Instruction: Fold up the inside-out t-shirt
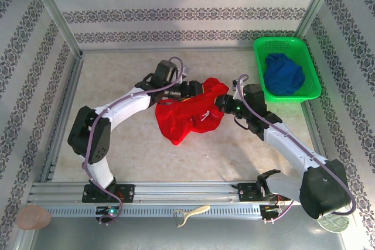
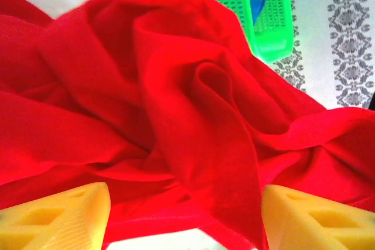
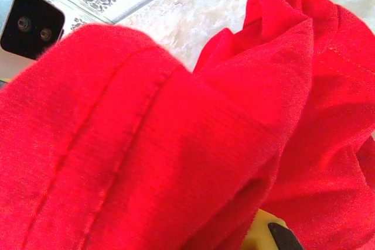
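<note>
Currently the shirt (image 1: 187,118) is sitting crumpled in a red heap at the middle of the top view, plain side showing. It is partly lifted off the table (image 1: 129,144) between the two arms. The left gripper (image 1: 196,90) is reaching in from the upper left of the heap and touching its top edge. In the left wrist view its yellow fingers (image 2: 58,218) are standing wide apart at the two lower corners of the frame. A thick fold of the shirt is running down between them without being pinched, so the jaws are gaping and gripping nothing. The right gripper (image 1: 221,105) is pressing against the heap's right side, where the cloth is rising into a peak. In the right wrist view red fabric with a stitched seam is covering most of the frame, and a bit of yellow finger (image 3: 258,235) is peeking out at the bottom edge. Its jaws are closed tight, pinching the shirt. A green basket (image 1: 258,65) is sitting at the upper right of the top view, well apart from the shirt, holding a blue cloth (image 1: 284,73).
</note>
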